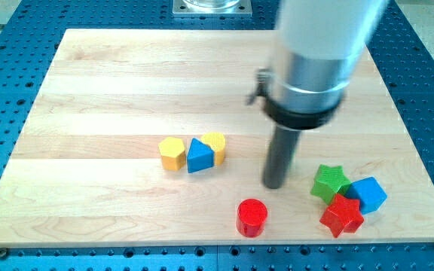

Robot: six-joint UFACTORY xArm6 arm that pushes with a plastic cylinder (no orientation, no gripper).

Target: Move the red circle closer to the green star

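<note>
The red circle (pixel 252 217) stands near the board's bottom edge, a little right of centre. The green star (pixel 329 183) lies to its right and slightly higher, touching a red star (pixel 342 215) below it and a blue cube (pixel 368 194) at its right. My tip (pixel 275 184) rests on the board just above and slightly right of the red circle, apart from it, and to the left of the green star.
A yellow hexagon (pixel 172 153), a blue triangle (pixel 200 156) and a yellow heart-like block (pixel 215 146) sit together left of my tip. The wooden board (pixel 111 90) ends close below the red circle. The arm's thick white body hangs over the upper right.
</note>
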